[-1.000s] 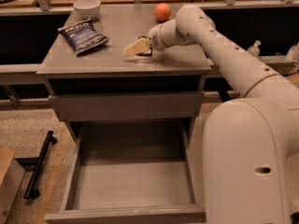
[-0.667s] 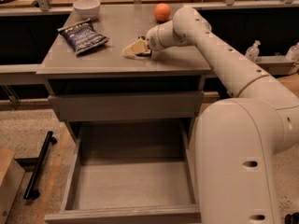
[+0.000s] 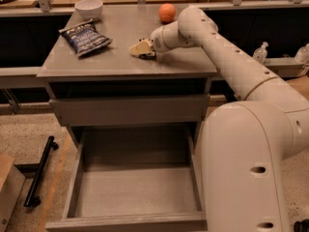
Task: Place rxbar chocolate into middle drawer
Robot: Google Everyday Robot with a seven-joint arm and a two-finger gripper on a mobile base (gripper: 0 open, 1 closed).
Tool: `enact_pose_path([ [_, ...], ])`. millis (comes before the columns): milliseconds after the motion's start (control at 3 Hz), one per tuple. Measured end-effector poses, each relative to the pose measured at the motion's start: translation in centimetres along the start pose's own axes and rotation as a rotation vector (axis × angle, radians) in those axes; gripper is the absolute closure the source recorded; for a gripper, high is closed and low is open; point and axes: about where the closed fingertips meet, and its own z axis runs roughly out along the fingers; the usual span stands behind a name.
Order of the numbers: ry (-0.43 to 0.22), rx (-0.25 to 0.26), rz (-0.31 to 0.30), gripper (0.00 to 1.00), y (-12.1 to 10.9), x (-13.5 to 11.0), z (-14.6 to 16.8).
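Cream two-finger gripper [image 3: 141, 49] near desk's front edge, over flat black rxbar chocolate [image 3: 147, 56]; open, shut or holding can't be told. Risk: weak hold, drop short of open grey middle drawer [image 3: 137, 192]

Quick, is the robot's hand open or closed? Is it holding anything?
The gripper is down on the cabinet top; open, shut or holding something cannot be told.
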Motion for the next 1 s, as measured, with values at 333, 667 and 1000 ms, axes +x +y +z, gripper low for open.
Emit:
enact_pose_path([
  [333,0.0,0.0,0.0,0.87,0.0,-0.4,-0.2],
  [667,0.0,0.0,0.0,1.0,0.0,-0.5,-0.3],
  [1000,-0.021,0.001,-0.037,1.0,1.7,-1.7,-3.5],
])
